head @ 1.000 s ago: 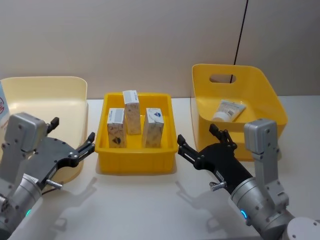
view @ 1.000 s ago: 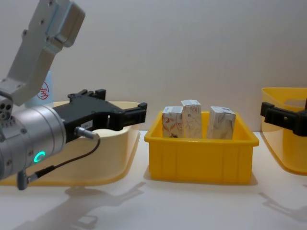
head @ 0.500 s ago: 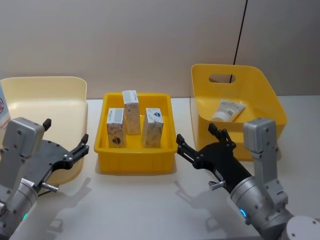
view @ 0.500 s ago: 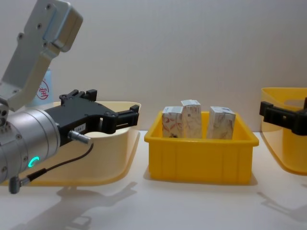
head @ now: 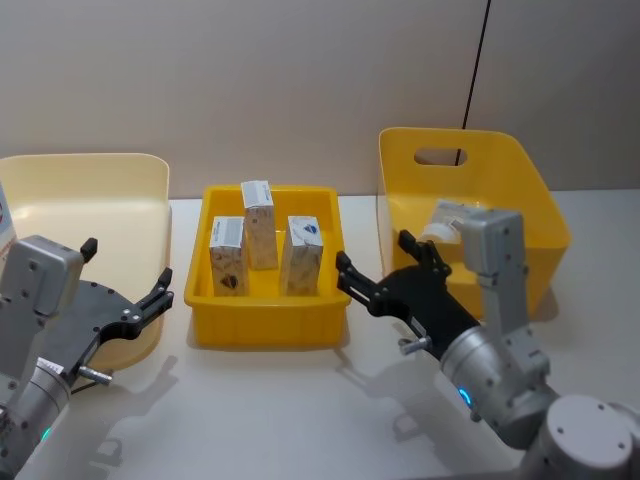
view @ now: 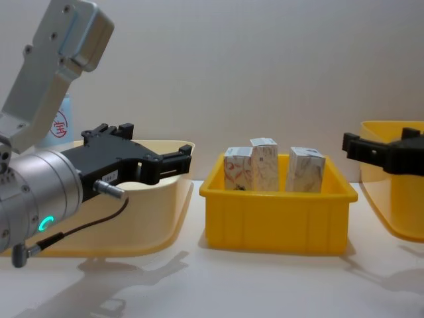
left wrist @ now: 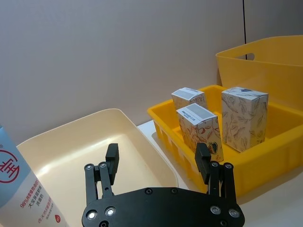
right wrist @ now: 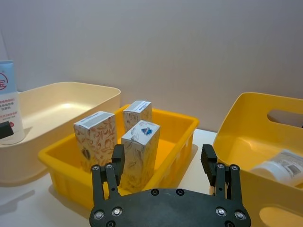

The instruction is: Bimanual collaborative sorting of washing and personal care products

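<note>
You are swinging the right gripper (head: 372,252) left, wide open and empty, toward the cartons (head: 259,224) standing in the middle tray (head: 265,330), probably lining up a pick, while the left gripper (head: 127,264) is idling open at near left.

1. The left gripper (head: 128,262) hovers low on the robot's left, pointing forward, fingers spread wide apart.
2. The right gripper (head: 374,252) reaches forward and inward, fingers likewise spread.

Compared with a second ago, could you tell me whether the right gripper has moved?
Yes. The right gripper has moved left, toward the tray's right rim.
</note>
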